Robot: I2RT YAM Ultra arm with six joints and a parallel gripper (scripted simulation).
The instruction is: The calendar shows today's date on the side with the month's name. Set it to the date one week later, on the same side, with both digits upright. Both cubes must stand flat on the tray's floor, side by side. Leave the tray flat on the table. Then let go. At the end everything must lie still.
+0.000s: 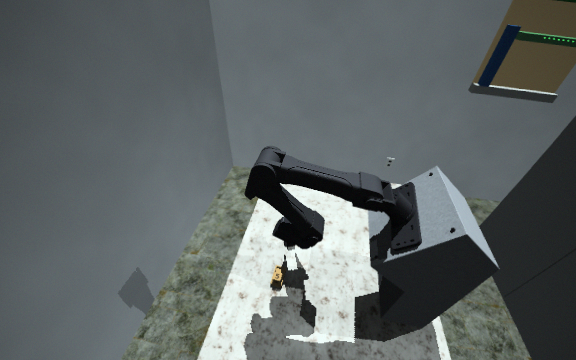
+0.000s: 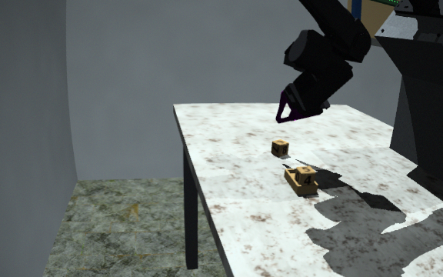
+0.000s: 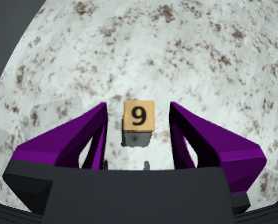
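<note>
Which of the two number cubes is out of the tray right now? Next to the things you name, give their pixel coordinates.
The wooden cube (image 2: 280,148) (image 3: 139,116) with a 9 facing the pincer (image 3: 138,109) (image 2: 285,120); the other wooden cube (image 2: 306,177) (image 1: 277,275), topped with a 5, sits inside.

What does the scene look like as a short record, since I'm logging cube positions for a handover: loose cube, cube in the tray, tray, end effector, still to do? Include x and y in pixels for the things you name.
loose cube: wooden cube (image 2: 280,148) (image 3: 139,116) on the table (image 2: 244,215) (image 3: 215,30), outside the tray; 9 on top in the wrist view
tray cube: second cube (image 2: 305,175) (image 1: 277,274) in the tray, 5 on top, 4 on one side
tray: small wooden tray (image 2: 307,190), flat on the table
end effector: open (image 2: 278,121) (image 3: 138,104), above the loose cube, fingers either side of it in the wrist view, not touching
still to do: loose cube into the tray beside the other
</note>
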